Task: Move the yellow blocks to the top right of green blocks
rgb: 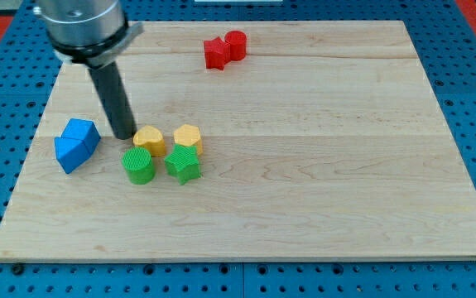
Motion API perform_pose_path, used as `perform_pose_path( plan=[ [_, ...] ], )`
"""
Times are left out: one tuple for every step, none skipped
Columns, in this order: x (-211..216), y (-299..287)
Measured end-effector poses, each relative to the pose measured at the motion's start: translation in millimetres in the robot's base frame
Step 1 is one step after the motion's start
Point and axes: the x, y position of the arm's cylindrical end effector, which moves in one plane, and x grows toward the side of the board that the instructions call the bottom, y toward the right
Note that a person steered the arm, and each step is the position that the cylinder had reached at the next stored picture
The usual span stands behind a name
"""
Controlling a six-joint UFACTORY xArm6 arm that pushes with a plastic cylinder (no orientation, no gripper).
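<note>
On the wooden desk [304,165], your yellow blocks [149,140] [188,136] sit lower left of centre, touching the green blocks [138,165] [183,165] below. No fingers exist; my tip [124,135] rests just left of the yellows. Next, likely push them rightward.
</note>
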Motion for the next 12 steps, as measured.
perform_pose_path(
  plan=[
    [9.2,-16.5],
    [29.7,-3.8],
    [31.6,34.0],
    [17.8,77.0],
    [14.2,62.4],
    [7.7,85.9],
    [5.3,156.3],
    [7.6,198.7],
    [14.4,163.6],
    [29.8,162.4],
    [51.4,162.4],
    [62.8,197.3]
  ],
)
